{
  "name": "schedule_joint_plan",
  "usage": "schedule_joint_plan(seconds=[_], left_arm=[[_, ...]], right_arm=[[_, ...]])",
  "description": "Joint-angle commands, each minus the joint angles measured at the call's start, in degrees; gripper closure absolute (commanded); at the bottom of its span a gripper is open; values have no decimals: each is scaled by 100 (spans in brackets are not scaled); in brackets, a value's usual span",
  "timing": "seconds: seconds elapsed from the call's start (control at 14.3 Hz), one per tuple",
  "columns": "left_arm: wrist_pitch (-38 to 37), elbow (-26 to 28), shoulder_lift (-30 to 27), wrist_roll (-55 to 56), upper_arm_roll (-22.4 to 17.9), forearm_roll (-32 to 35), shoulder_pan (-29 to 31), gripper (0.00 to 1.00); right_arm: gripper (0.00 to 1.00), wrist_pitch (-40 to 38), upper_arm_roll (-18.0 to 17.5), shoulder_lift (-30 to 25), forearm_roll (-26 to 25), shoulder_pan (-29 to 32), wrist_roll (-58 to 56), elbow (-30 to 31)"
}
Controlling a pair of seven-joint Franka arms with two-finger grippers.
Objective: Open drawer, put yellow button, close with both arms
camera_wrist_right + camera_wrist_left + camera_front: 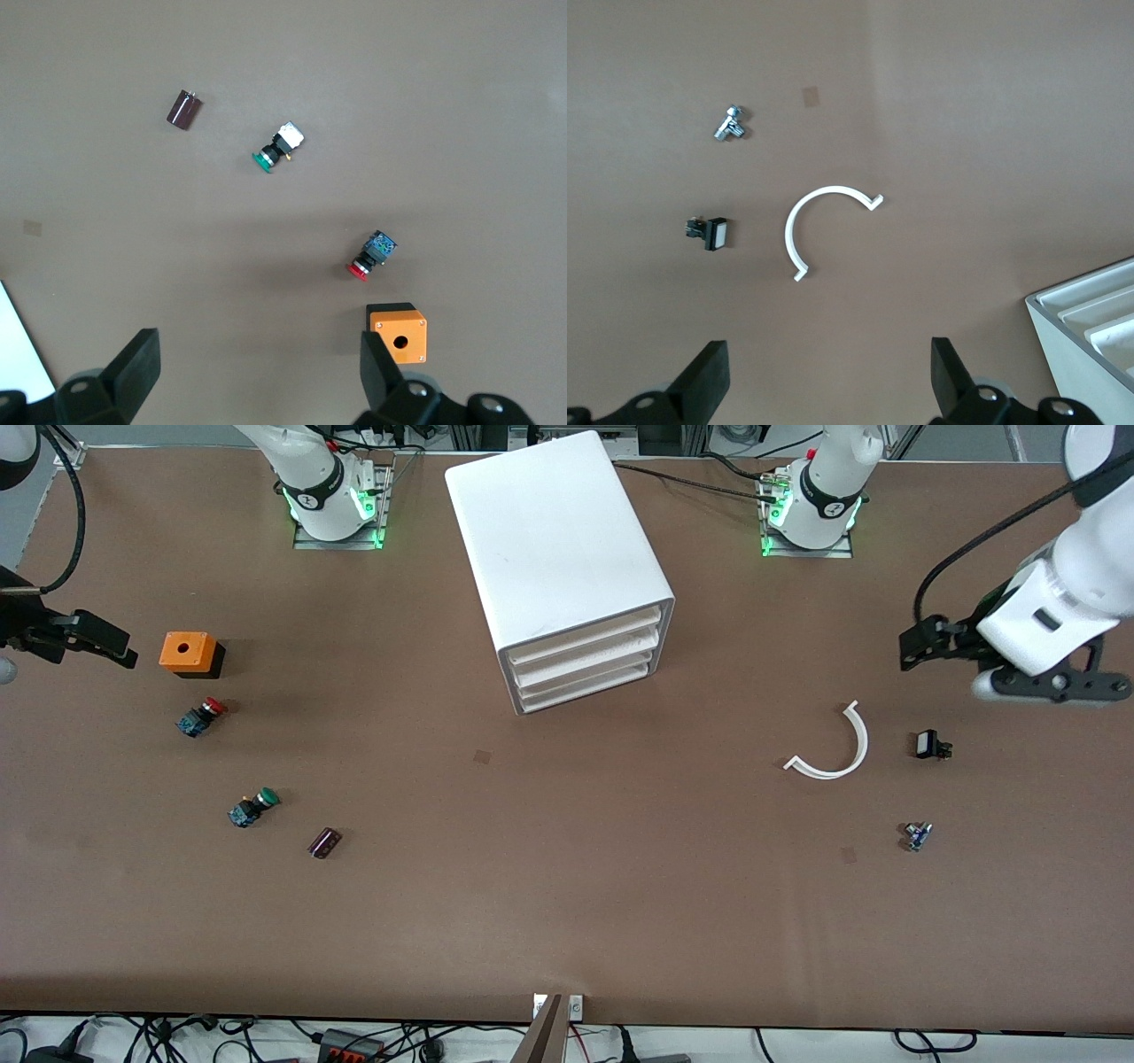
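Top drawer [585, 636], a shallow white tray, sits shut in its white cabinet [549, 531] mid-table, front angled toward five o'clock; left tool [824, 376] and right tool [257, 372] hang open at three and nine o'clock.

The front camera looks steeply down from high over the table's [567, 921] near edge, facing both arm bases. Each wrist camera looks straight down, closer. The left wrist and front views share the cabinet [567, 567] [1090, 323].

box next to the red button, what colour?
Orange top on a black base; right wrist view shows it best.
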State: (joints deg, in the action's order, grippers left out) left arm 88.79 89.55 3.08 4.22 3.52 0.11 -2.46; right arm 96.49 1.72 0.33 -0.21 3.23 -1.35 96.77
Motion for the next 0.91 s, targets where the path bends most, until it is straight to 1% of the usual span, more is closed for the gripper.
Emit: schedule_joint_plan(seconds=[0.0,0.14,0.42,0.84], left_arm=[[419,888,-763,-149,95,24,201,0],[446,994,-791,-158,210,16,386,0],[367,617,-501,-149,219,25,360,0],[296,616,-492,-264,219,16,413,0]], right_arm=[[0,37,-49,-113,-84,28,-112,87],[0,54,-49,-113,-84,28,-112,87],[0,46,-49,-113,-84,28,-112,87],[0,19,-49,-113,-75,28,-120,87]])
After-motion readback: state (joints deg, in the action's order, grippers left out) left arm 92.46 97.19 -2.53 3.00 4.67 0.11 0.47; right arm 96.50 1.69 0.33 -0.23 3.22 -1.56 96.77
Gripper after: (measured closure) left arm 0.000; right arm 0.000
